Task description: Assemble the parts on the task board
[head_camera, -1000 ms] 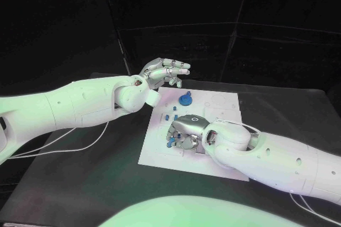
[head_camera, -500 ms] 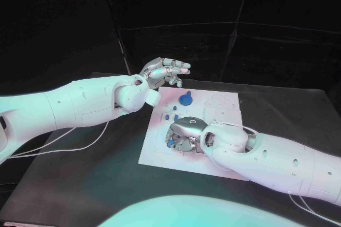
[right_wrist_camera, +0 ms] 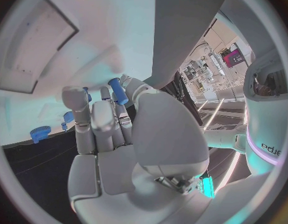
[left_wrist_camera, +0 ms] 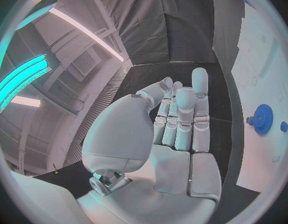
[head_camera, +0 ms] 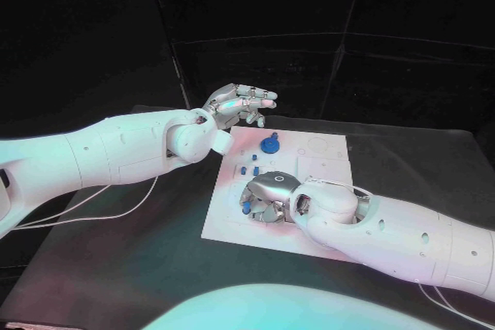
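Step in hand looks like picking or seating a part: right hand (head_camera: 270, 198) is down on the task board (head_camera: 229, 219) at frame centre, fingers curled round a small blue part (right_wrist_camera: 116, 90); next comes a careful, aligned press. Left hand (head_camera: 239, 103) hovers upper-centre, released, holding nothing, near the blue gear (head_camera: 270, 144).

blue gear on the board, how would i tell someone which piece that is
Start at the white task board in the middle of the black table and go to its far end, near the raised left hand. The blue gear stands there, clear of both hands. It is the one round, toothed piece, bigger than the small blue pegs just nearer the robot.
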